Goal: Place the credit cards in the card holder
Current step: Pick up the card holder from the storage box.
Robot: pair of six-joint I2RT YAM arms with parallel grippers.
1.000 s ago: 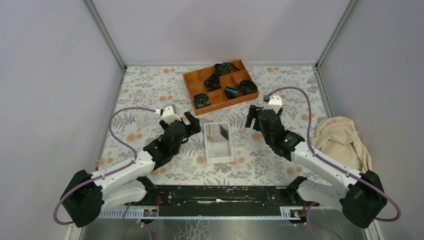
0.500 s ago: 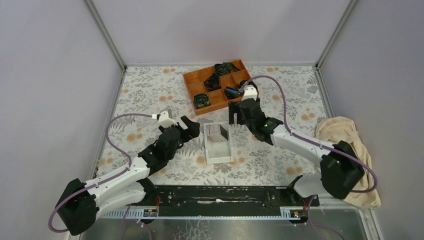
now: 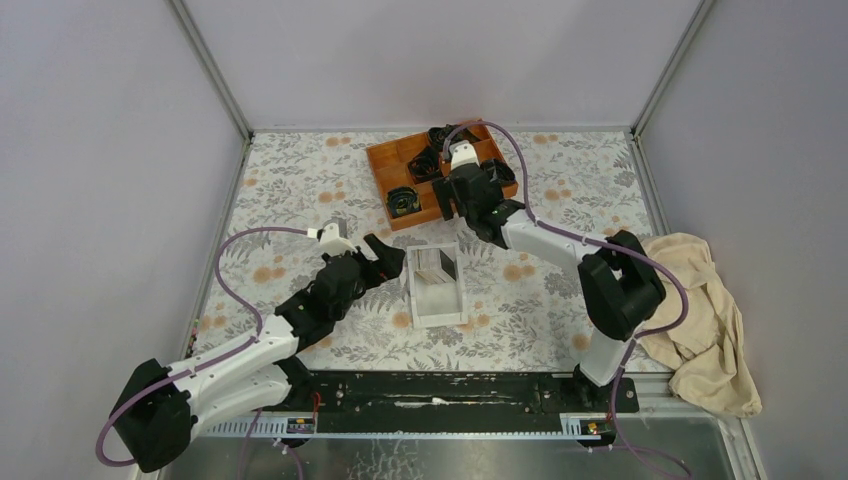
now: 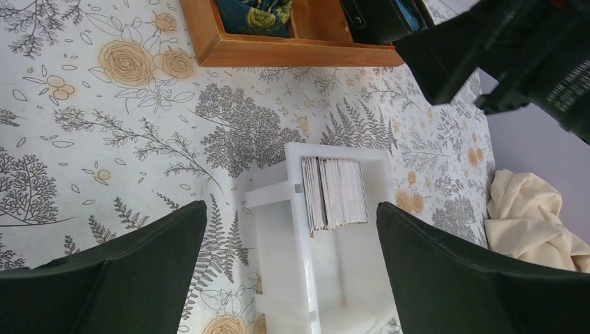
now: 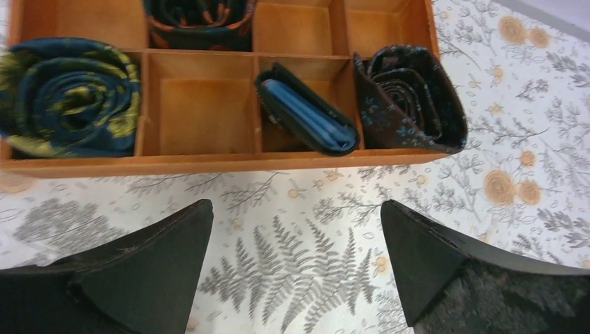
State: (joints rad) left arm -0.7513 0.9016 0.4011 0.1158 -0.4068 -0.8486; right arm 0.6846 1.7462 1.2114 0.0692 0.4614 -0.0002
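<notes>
The credit cards (image 3: 434, 264) (image 4: 337, 192) stand on edge as a pale stack at the far end of a white open-top box (image 3: 440, 312) (image 4: 277, 240). The card holder (image 5: 306, 110), black with a bluish inside, lies in a front compartment of the orange wooden tray (image 5: 209, 164) (image 3: 381, 160). My left gripper (image 3: 388, 258) (image 4: 292, 209) is open just left of the box, its fingers pointing toward the box with nothing held. My right gripper (image 3: 458, 198) (image 5: 296, 205) hangs open and empty above the table just in front of the tray, facing the card holder.
Rolled dark ties (image 5: 66, 94) (image 5: 410, 97) fill other tray compartments. A crumpled beige cloth (image 3: 690, 290) (image 4: 529, 216) lies at the table's right edge. Grey walls close in the table on three sides.
My right arm has swung from beside the box's right side forward and left to the tray. The left gripper has barely shifted beside the box.
</notes>
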